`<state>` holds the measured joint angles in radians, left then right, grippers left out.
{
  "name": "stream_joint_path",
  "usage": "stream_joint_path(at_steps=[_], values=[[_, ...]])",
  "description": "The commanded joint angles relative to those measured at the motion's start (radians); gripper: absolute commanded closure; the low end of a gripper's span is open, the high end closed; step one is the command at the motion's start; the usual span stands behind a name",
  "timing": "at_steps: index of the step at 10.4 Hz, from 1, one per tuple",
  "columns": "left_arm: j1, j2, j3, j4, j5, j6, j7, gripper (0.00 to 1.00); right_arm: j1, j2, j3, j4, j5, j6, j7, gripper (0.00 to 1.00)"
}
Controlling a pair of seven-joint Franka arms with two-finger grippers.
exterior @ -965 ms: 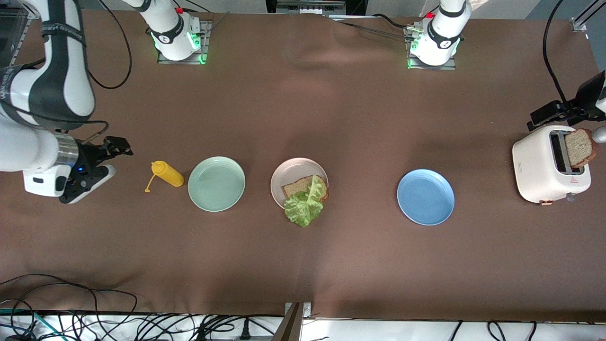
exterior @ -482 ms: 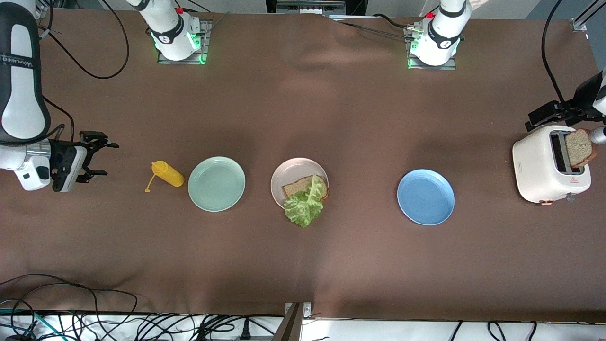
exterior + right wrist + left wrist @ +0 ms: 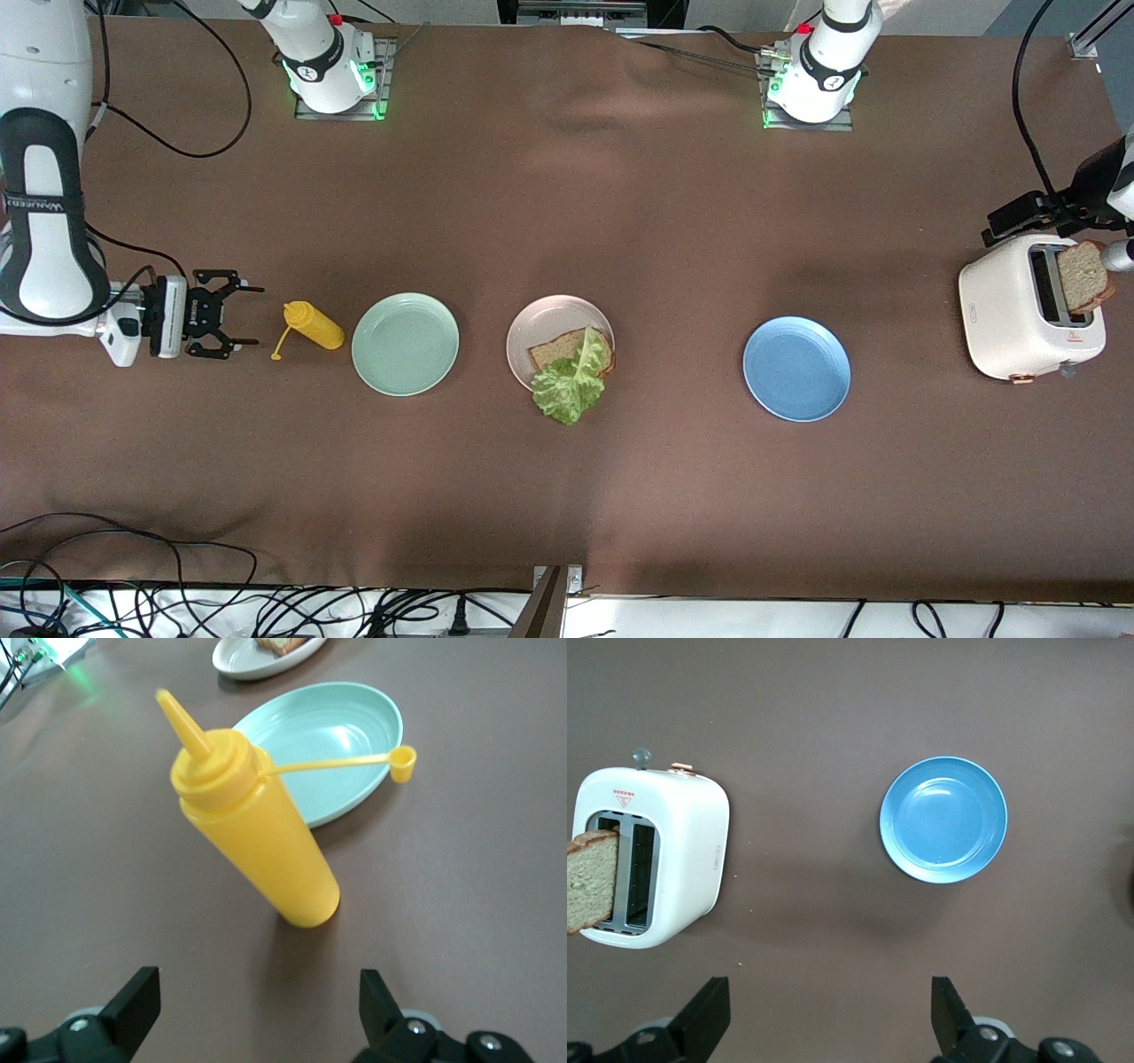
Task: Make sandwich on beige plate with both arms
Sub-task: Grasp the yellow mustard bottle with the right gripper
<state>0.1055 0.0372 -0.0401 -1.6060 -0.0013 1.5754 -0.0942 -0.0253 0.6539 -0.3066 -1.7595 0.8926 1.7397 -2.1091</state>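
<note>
My right gripper (image 3: 237,313) has its fingers spread wide just beside the upright yellow squeeze bottle (image 3: 314,325), past it the mint-green plate (image 3: 406,344), then the beige plate (image 3: 560,341) holding bread and lettuce (image 3: 571,381), while my left gripper (image 3: 830,1014) hangs open above the toaster (image 3: 652,855).
</note>
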Motion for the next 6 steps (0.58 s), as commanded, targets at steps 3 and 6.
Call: stream_joint_path(at_steps=[3,6], values=[[0.008,0.009,-0.001,0.021,0.018,-0.011,0.008,0.00,-0.016,0.027,0.049,-0.080,0.238,-0.021,-0.268,0.00],[0.006,0.009,-0.003,0.021,0.017,-0.011,0.008,0.00,-0.016,0.035,0.060,-0.080,0.261,-0.113,-0.319,0.00]])
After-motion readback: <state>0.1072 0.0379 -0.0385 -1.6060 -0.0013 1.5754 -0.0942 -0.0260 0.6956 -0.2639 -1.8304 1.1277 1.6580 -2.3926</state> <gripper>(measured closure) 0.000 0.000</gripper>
